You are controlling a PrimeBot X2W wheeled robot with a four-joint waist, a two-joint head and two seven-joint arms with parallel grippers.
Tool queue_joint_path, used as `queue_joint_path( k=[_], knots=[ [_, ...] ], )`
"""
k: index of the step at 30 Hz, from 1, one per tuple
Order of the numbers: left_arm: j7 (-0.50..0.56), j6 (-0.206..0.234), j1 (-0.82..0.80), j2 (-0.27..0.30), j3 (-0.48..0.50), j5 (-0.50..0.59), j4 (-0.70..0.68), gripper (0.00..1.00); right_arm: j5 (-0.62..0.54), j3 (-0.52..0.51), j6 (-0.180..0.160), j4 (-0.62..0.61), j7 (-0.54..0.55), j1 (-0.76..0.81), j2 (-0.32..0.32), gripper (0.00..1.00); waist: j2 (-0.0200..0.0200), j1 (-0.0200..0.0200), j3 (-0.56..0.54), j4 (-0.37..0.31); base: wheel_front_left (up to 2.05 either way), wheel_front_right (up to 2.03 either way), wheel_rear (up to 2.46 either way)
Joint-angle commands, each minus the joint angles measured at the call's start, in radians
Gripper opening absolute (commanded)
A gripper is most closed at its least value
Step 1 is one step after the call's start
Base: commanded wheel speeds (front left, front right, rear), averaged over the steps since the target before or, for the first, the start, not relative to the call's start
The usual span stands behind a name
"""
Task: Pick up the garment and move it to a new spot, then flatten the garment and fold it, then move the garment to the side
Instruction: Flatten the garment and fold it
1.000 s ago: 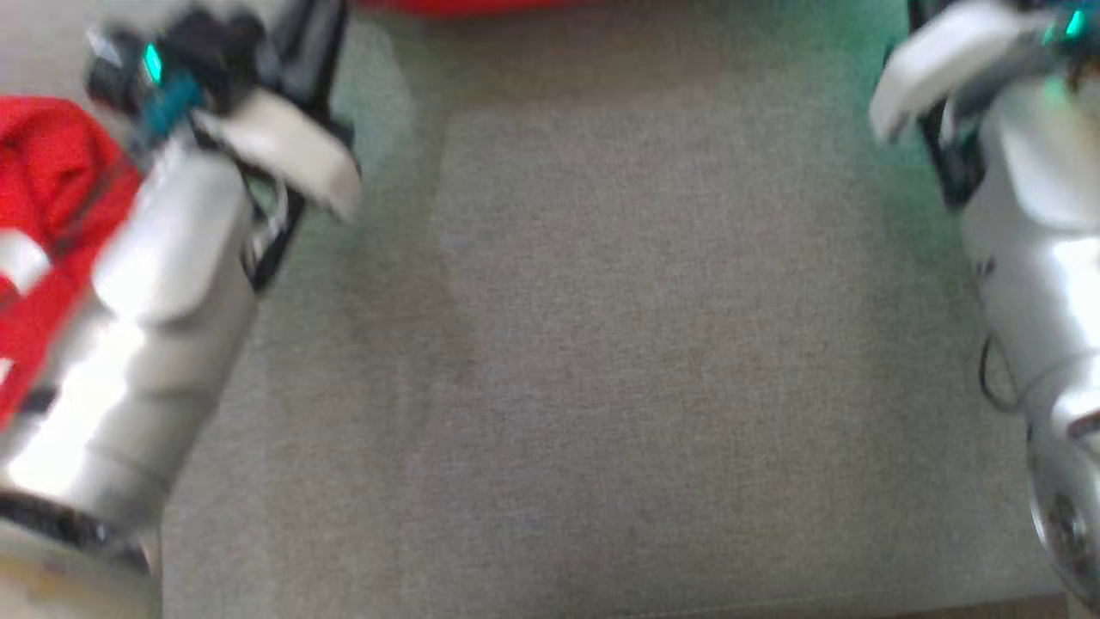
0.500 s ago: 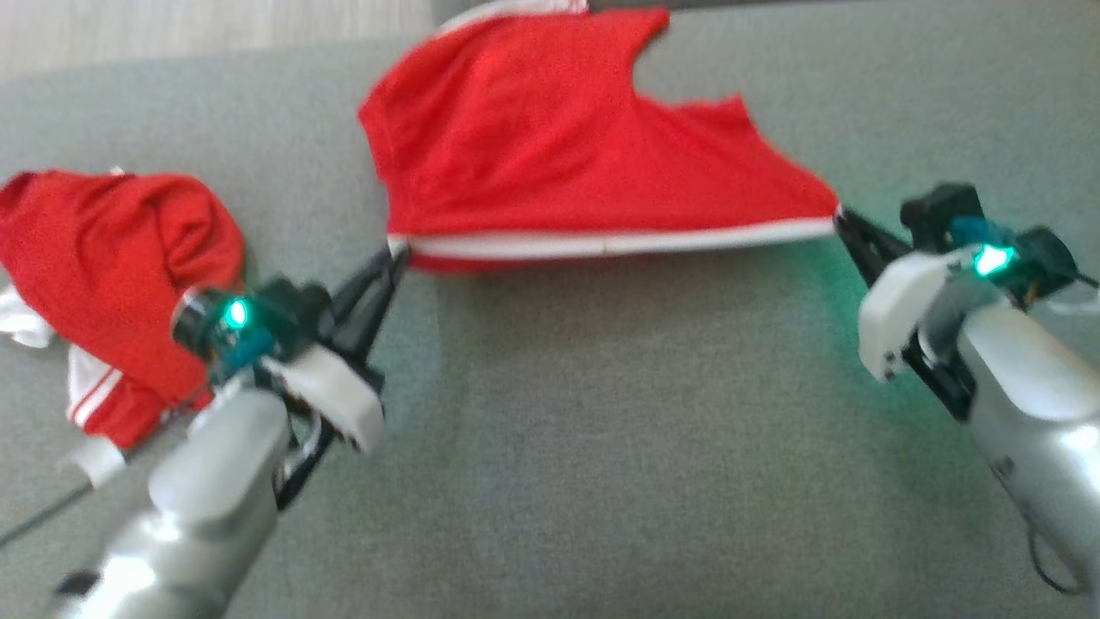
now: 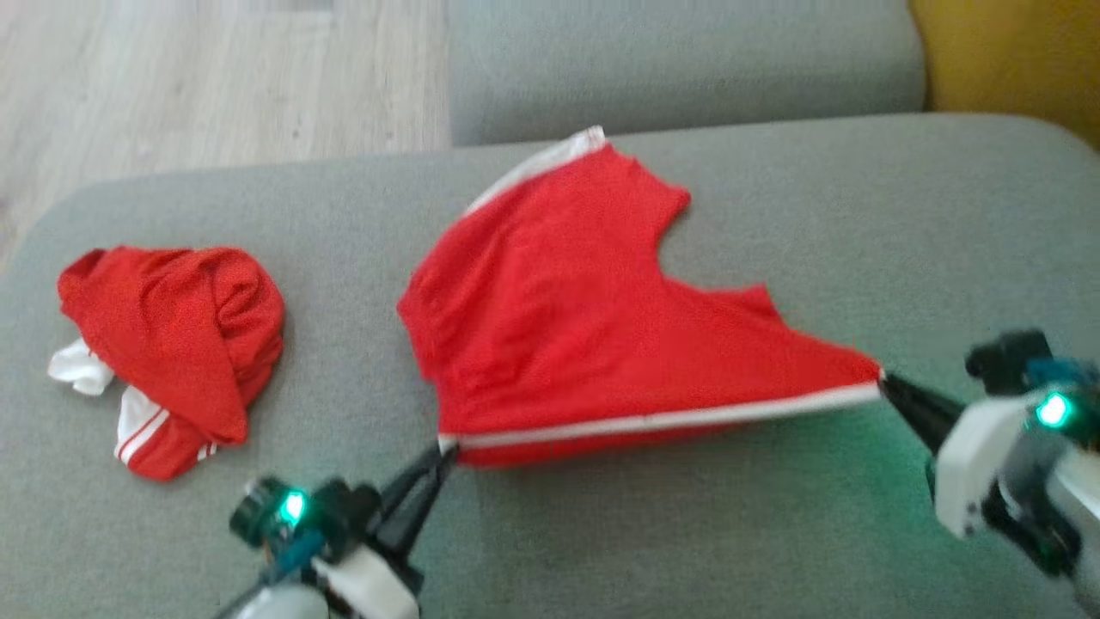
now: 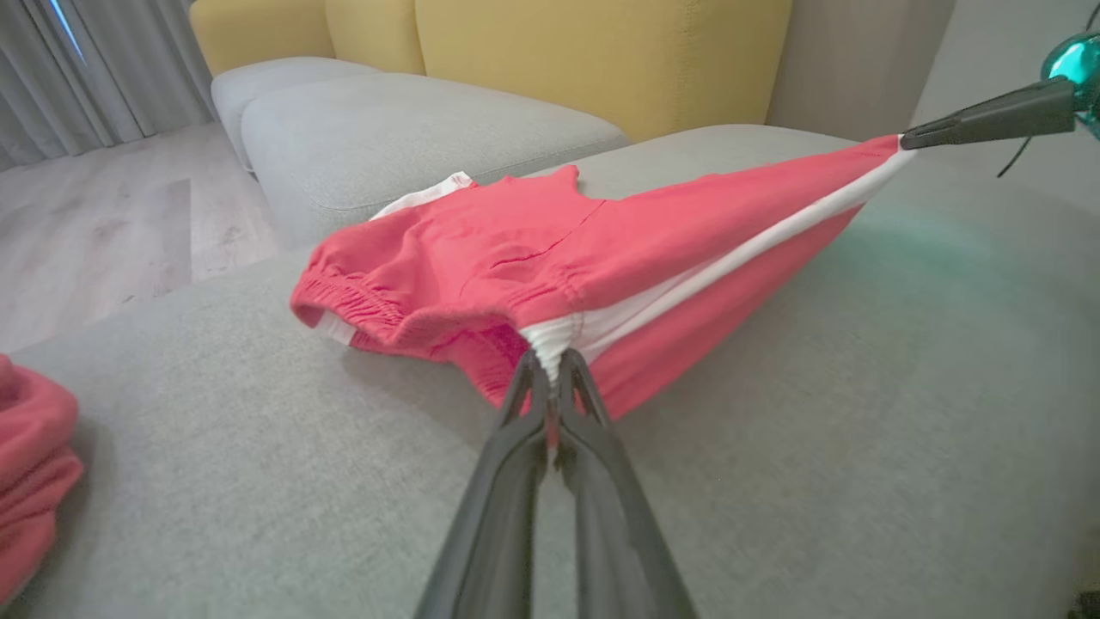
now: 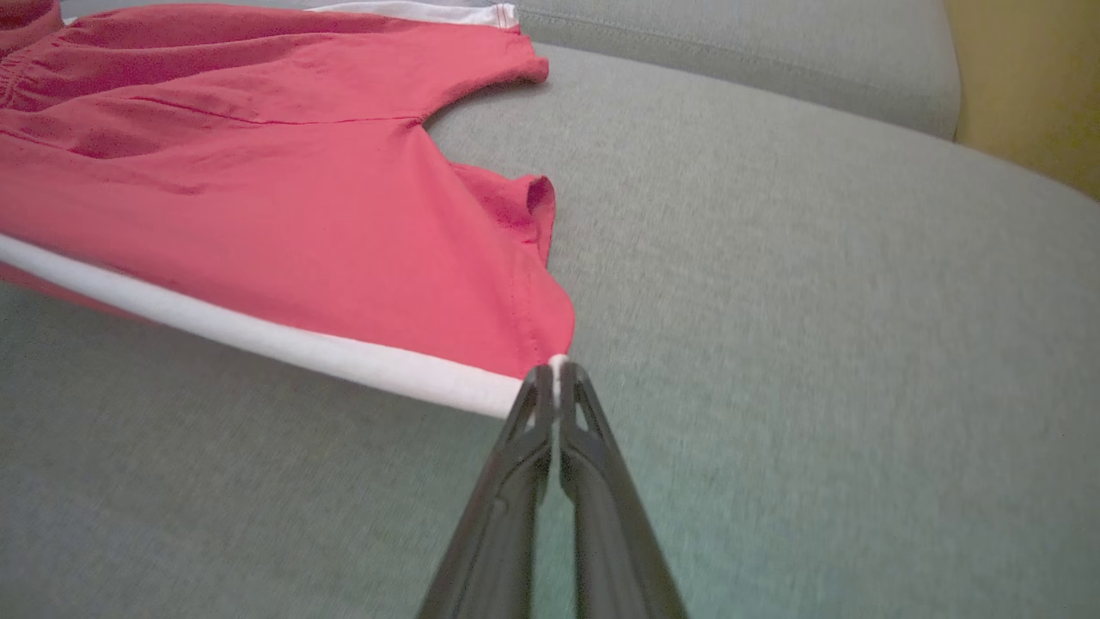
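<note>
Here the left hand [image 3: 447, 453] grips the red shorts [image 3: 584, 344] by the waistband. The right hand [image 3: 885, 381] grips their far corner, edge taut.

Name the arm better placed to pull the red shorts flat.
Probably right. The right gripper pinches the raised hem corner of the shorts, bare cushion beyond it; the left gripper has a crumpled red garment nearby.

garment [image 3: 584, 327] on cushion [image 3: 687, 533], other garment [image 3: 172, 344] to its left
</note>
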Motion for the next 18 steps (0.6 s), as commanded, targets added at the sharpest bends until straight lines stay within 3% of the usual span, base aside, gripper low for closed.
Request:
queue_joint_path(
  k=[1,8,12,18],
  knots=[
    [-0.005,0.016,-0.003,0.04,0.034,0.002,-0.049,0.0,0.028,-0.03,-0.001,-0.051,0.005,0.042,-0.064,0.0,-0.0001,0.0002,-0.025,-0.007,0.0,0.0,0.0],
    [-0.005,0.071,0.123,0.054,0.018,0.008,-0.202,0.0,0.019,-0.178,-0.001,-0.217,0.042,0.227,-0.162,0.0,-0.0001,0.0002,-0.04,-0.008,0.0,0.0,0.0],
    [-0.005,0.089,0.123,0.058,0.034,0.015,-0.252,0.0,-0.04,-0.304,-0.001,-0.283,0.041,0.247,-0.145,0.0,-0.0001,0.0002,-0.034,0.008,0.0,0.0,0.0],
    [0.012,0.09,0.041,0.042,0.051,0.017,-0.267,0.0,-0.145,-0.429,-0.001,-0.349,0.121,0.186,-0.082,0.0,-0.0001,0.0002,0.01,0.056,0.0,0.0,0.0]
  ],
)
